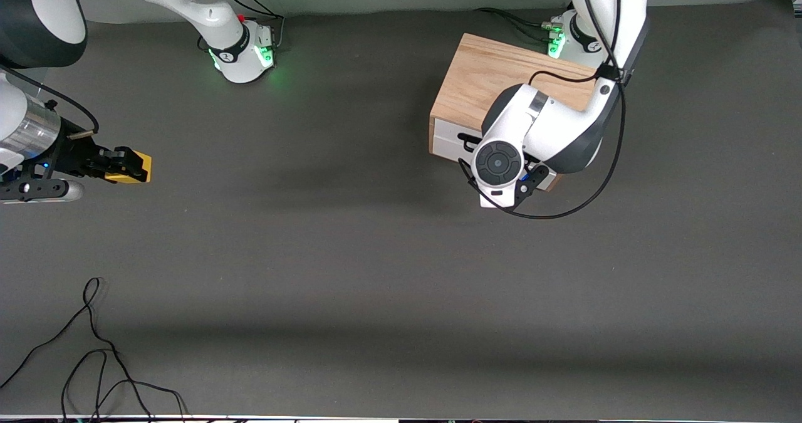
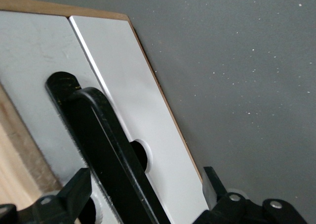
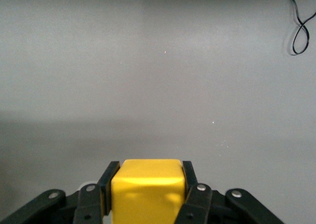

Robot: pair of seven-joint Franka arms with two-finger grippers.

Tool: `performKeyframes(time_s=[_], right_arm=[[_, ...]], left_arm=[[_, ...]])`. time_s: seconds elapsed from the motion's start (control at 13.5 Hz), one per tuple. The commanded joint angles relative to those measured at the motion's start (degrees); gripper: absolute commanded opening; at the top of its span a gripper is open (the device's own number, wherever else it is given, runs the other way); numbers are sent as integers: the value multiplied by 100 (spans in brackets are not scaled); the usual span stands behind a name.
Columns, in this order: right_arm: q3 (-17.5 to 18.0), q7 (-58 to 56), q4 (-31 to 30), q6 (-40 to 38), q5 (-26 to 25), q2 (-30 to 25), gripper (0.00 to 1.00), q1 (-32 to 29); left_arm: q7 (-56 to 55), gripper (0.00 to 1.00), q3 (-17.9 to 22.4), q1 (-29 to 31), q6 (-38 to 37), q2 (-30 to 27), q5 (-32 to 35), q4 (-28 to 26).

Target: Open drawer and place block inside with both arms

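The left arm's wrist hid most of the drawer point(image 1: 448, 140) front; drawer shut in its oak box point(image 1: 495, 81). Left gripper point(image 2: 143, 194) fingers spread either side of the black handle point(image 2: 106, 150). Right gripper point(image 1: 128, 163) clamped the block point(image 1: 133, 167) high above the table point(image 1: 351, 272) toward the right arm's end. A loose cable point(image 1: 94, 354) lay nearest the front camera.

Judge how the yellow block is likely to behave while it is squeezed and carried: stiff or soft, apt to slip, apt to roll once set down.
The block probably stays stiff: its faces look flat and undented between the right hand fingers. Its smooth surface might slip, though the fingers press on flat parallel sides. Being a cube, it should sit still rather than roll.
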Motion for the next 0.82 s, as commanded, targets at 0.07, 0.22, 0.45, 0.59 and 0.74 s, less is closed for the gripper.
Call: performKeyframes(time_s=[0.07,0.22,0.45,0.59,0.74], right_arm=[[-21,145,-185,109,-73,-203,43,41],[-21,145,-185,109,-74,-176,43,41],[-22,144,-185,109,-74,-176,43,41],[-22,144,-176,109,-74,-168,43,41],[-21,144,-176,109,-74,-168,43,41]], left_arm=[[-115,100,83,-89,41,180,-14,47],[-115,100,83,-89,120,276,-14,47],[-115,100,83,-98,313,329,-14,64],[-115,100,83,-98,349,330,-14,186],[-115,100,83,-98,402,330,-22,284]])
